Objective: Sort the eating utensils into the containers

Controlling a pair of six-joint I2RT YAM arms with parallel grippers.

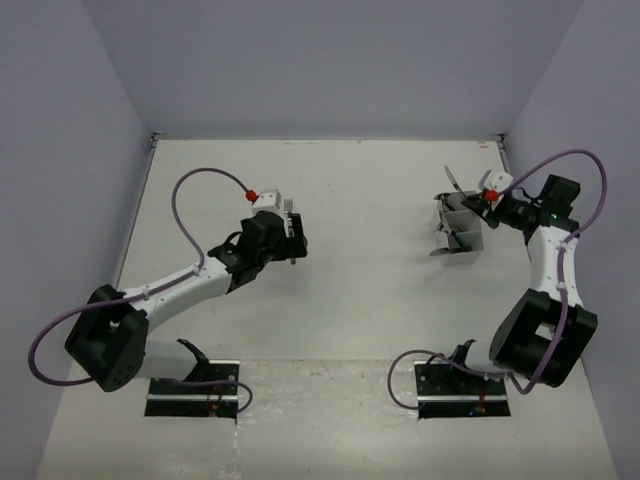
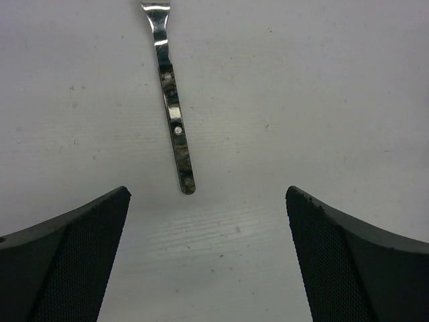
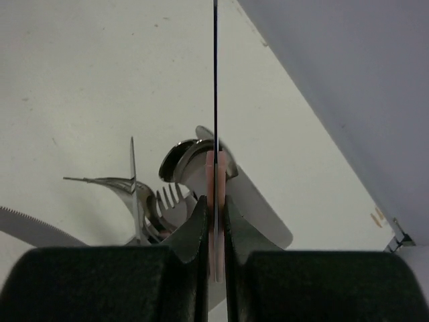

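Container (image 3: pixel 258 204) holding several mixed utensils.
Right gripper (image 3: pixel 214 201) clamped on pink-handled utensil (image 3: pixel 210 174) right by it; left gripper (image 2: pixel 206 201) wide apart over dark-handled utensil (image 2: pixel 173 114).

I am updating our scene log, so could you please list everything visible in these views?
Table: one, white, under everything.
Containers: one cluster, white-grey, right side of the table.
Other utensils: several, silver forks and a spoon, in the containers; exact count unclear.
Pink-handled utensil: one, pink and metal, raised edge-on above the containers.
Dark-handled utensil: one, shiny metal, lying on the table left of centre.
Left gripper: black, open, just short of the dark-handled utensil.
Right gripper: black, shut on the pink-handled utensil.
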